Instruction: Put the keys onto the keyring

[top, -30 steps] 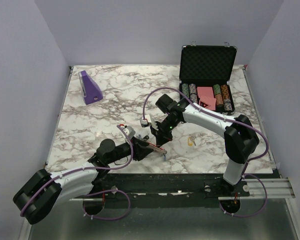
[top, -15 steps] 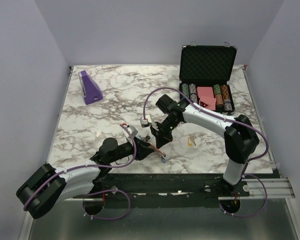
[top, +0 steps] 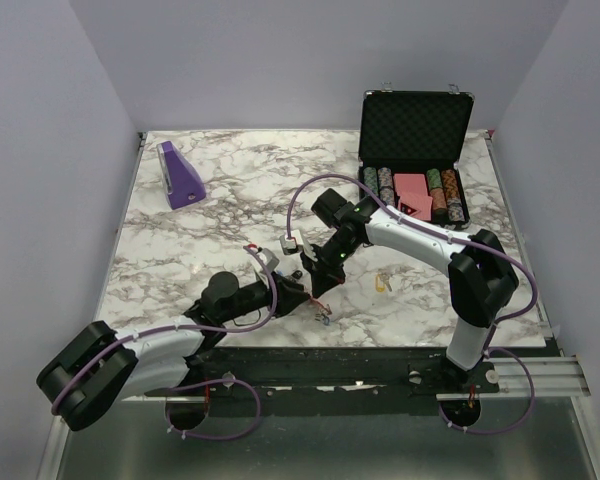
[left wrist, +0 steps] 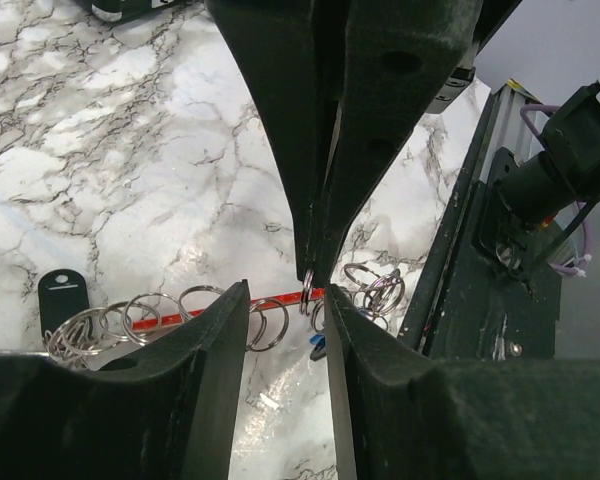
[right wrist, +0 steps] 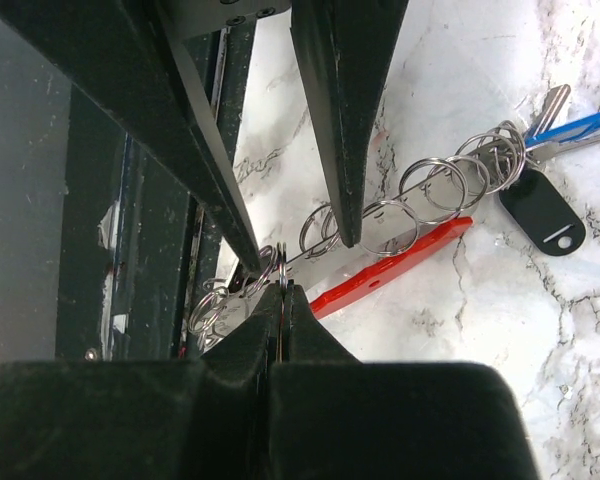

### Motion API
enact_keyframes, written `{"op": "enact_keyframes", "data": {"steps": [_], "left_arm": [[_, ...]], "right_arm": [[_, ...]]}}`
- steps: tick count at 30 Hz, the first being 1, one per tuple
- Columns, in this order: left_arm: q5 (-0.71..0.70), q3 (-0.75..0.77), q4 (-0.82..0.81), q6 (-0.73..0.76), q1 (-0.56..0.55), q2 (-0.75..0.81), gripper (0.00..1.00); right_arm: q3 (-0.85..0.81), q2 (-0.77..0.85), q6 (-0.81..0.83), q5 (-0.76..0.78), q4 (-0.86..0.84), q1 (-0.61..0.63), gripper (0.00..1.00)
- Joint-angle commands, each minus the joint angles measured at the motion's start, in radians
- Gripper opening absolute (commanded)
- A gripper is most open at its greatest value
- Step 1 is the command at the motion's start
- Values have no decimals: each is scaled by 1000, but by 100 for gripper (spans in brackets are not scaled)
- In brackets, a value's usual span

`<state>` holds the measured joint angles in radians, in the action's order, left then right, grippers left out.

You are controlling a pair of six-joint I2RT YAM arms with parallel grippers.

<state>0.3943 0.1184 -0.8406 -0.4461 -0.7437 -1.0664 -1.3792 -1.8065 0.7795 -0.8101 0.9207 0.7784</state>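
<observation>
Right hand (right wrist: 280,292) clenched on one ring of the keyring (right wrist: 390,265); left hand (left wrist: 287,295) closing, fingers astride it above the worktop (right wrist: 470,335).

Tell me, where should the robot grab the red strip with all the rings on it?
Probably near the end of the red strip by the black tag, coming straight down from above, tool fingers across its narrow width. It hangs in the air, long and thin, and that end is least crowded; at the other end the right tool is pinching a ring.
</observation>
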Motion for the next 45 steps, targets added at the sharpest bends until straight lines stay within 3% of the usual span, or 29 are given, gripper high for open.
{"op": "enact_keyframes", "data": {"steps": [1,5,14,18,24,28,31,38,45], "left_arm": [[9,32,-18,26,-6,-17,41],[34,47,-5,30,-6,-30,31],[48,72,43,29,-6,-63,31],[67,87,69,37,-8,-78,0],[55,73,77,37,-6,-60,0],[11,30,34,23,-8,3,0],[-12,-14,-26,11,-6,52,0],[-28,-92,-149,-6,-8,95,0],[-25,-152,-331,-46,-8,26,0]], "right_arm": [[-27,-5,15,-47,21,7,1],[-30,-10,17,-49,26,7,1],[-29,-13,15,-50,26,7,1],[-31,-13,14,-52,24,7,1],[-26,-13,3,-57,18,9,6],[-20,-14,-11,-70,3,7,30],[-15,-20,-20,-99,-5,7,37],[-1,-36,-43,-193,-43,7,37],[32,-45,-39,-290,-86,5,35]]}}
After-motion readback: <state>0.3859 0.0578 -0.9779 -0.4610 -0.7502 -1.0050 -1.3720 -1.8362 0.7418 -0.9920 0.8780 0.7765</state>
